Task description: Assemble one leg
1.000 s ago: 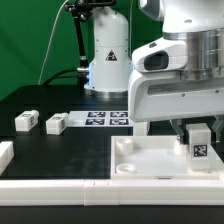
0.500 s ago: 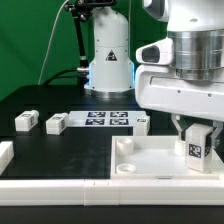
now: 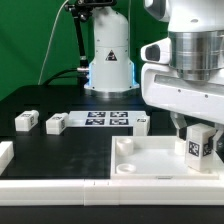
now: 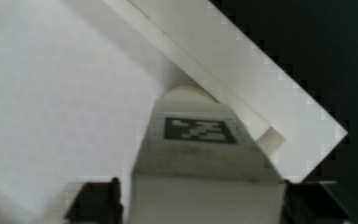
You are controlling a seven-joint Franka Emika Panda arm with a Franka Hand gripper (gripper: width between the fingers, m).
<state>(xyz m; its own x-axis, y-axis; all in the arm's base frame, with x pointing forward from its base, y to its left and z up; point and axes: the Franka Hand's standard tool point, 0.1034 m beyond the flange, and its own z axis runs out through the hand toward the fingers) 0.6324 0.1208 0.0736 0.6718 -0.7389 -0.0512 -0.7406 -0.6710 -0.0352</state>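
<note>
My gripper point(image 3: 199, 133) is opening around a leg point(image 3: 198, 145), a chunky white block with a marker tag facing the camera. The leg stands upright in the right corner of the large white square tray-like piece point(image 3: 150, 163). In the wrist view the leg point(image 4: 202, 165) fills the space between my two black fingers point(image 4: 96, 200), its tag visible, with the tray's raised rim point(image 4: 247, 80) just beyond. Three more legs lie on the black table: two at the exterior view's left point(image 3: 26, 121) point(image 3: 56, 124) and one point(image 3: 143, 122) behind the tray.
The marker board point(image 3: 106, 119) lies flat behind the tray. A white robot base point(image 3: 108, 60) stands at the back. A white part point(image 3: 5, 153) sits at the exterior view's left edge, and a white front rail point(image 3: 60, 186) runs along the near edge.
My gripper with the leg has turned a good way over the tray. The loose legs have not moved.
</note>
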